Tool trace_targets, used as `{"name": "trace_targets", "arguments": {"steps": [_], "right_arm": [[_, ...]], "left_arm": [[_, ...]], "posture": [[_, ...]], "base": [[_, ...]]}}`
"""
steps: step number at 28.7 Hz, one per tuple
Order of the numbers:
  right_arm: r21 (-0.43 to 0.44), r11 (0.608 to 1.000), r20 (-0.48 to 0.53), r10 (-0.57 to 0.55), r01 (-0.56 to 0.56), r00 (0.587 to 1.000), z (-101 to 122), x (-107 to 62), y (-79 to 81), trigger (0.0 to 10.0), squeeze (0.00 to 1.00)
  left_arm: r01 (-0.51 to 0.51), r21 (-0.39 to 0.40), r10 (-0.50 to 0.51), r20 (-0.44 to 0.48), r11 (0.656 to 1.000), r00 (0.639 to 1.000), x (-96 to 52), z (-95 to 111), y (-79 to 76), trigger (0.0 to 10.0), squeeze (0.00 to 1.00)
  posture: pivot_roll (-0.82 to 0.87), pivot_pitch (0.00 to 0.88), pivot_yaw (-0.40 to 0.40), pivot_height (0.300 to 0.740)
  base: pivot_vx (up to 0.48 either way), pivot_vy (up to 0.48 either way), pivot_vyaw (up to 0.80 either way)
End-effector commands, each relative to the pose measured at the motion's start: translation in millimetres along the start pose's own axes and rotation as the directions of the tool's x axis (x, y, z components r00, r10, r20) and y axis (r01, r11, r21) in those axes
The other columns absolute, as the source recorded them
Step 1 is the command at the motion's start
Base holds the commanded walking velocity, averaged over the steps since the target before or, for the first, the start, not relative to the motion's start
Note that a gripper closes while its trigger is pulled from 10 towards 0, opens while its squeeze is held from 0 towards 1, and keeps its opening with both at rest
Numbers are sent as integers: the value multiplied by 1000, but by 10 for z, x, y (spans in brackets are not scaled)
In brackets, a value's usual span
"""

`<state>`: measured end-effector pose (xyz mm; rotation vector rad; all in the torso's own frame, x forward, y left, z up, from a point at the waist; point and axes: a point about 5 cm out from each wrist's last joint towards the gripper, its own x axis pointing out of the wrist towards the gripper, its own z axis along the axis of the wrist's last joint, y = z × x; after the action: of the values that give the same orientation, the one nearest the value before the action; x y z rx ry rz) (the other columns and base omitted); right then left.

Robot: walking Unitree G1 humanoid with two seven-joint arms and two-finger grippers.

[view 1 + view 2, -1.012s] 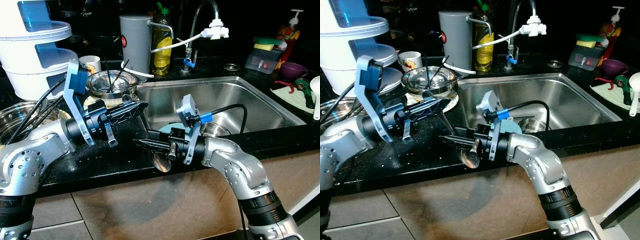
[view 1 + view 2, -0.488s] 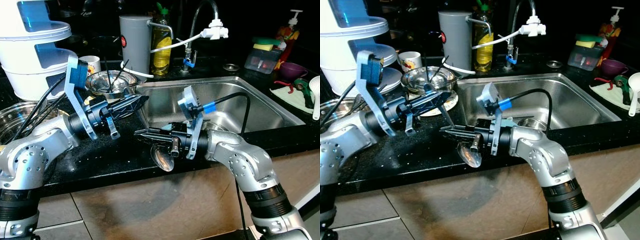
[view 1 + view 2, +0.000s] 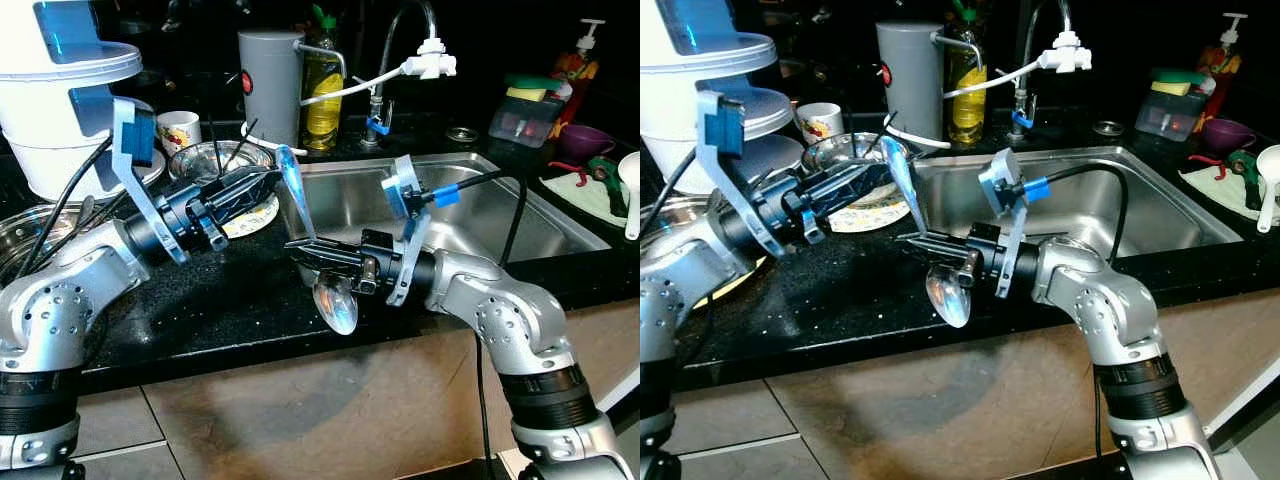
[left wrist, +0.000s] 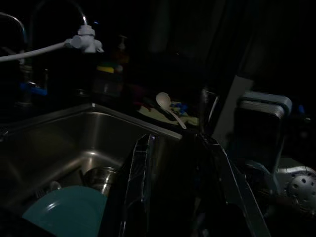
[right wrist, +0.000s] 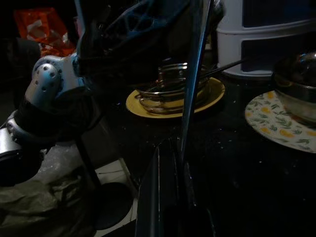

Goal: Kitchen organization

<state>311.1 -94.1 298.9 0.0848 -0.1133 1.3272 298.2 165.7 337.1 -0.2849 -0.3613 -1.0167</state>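
Note:
A metal spoon [image 3: 336,305] hangs over the black counter's front edge, bowl down, its handle rising steeply to a tip [image 3: 289,165]. My right gripper [image 3: 302,248] is shut on the handle just above the bowl; in the right wrist view the handle [image 5: 193,79] climbs out from between the fingers [image 5: 165,187]. My left gripper [image 3: 266,184] reaches in from the left at the level of the handle's tip. Its fingers [image 4: 140,182] stand apart, and the thin handle [image 4: 203,111] sits right at one fingertip.
The steel sink [image 3: 520,215] behind my right arm holds a teal plate [image 4: 64,215] and a steel cup. On the counter are a floral plate [image 3: 258,215], a steel bowl with utensils [image 3: 215,162], stacked white tubs [image 3: 60,100], a grey canister [image 3: 270,80] and a pot [image 3: 35,235].
My right gripper has lifted the spoon, swinging the handle upright. My left gripper has risen and now sits at the handle's tip.

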Motion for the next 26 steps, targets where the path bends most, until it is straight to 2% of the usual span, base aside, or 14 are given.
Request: {"name": "trace_targets", "arguments": {"steps": [1,5,7,8,9,10,12,13,14,15,16,17,22,26], "right_arm": [[-43,998,27,-50,51,998,125,-44,-69,0,0],[-66,977,81,-197,203,977,275,-154,-283,0,0],[-76,944,128,-309,320,942,380,-239,-428,0,0],[-93,906,160,-395,412,905,439,-291,-535,0,0],[-93,906,160,-395,412,905,439,-291,-535,0,0],[-125,856,181,-478,502,859,454,-313,-647,0,0],[-140,830,188,-512,539,838,451,-319,-696,0,0],[-155,802,188,-549,577,814,415,-311,-758,1255,0],[-155,802,188,-549,577,814,415,-311,-758,1255,0],[-175,772,189,-583,612,790,367,-294,-825,1569,0],[-192,742,180,-617,642,766,286,-265,-896,4784,0],[-236,699,146,-661,675,736,137,-211,-984,10000,0],[-296,675,111,-679,676,726,4,-149,-1029,10000,0],[-341,643,86,-705,686,704,-174,-79,-1063,10000,0]], "left_arm": [[-25,23,25,0,999,1000,-7,16,21,10000,0],[-139,44,137,54,989,989,-74,100,153,10000,0],[-193,93,190,35,977,981,-136,117,219,10000,0],[-210,124,210,16,970,978,-162,102,241,10000,0],[-210,124,210,16,970,978,-162,102,241,10000,0],[-218,122,221,-11,968,975,-140,47,246,10000,0],[-225,113,229,-28,968,973,-124,13,248,10000,0],[-219,125,226,-43,968,973,-78,-39,232,10000,0],[-219,125,226,-43,968,973,-78,-39,232,10000,0],[-217,134,227,-57,967,972,-13,-102,222,10000,0],[-211,178,227,-75,961,971,77,-194,212,10000,0],[-206,253,248,-150,945,957,223,-399,209,10000,0],[-185,382,288,-234,905,929,344,-608,207,10000,0],[-105,428,241,-277,898,930,524,-789,92,10000,0]], "posture": [[34,124,-39,740],[31,123,-38,740],[31,123,-38,740],[31,123,-38,740],[31,123,-38,740],[28,125,-38,740],[28,125,-38,740],[28,125,-38,740],[28,125,-38,740],[23,128,-32,740],[23,128,-32,740],[27,134,-33,740],[37,146,-39,740],[52,175,-37,740]], "base": [[0,0,0],[0,0,0],[0,0,0],[0,0,0],[0,0,0],[0,0,0],[0,0,0],[0,0,0],[0,0,0],[0,0,0],[0,0,0],[0,0,0],[0,0,0],[0,0,0]]}}
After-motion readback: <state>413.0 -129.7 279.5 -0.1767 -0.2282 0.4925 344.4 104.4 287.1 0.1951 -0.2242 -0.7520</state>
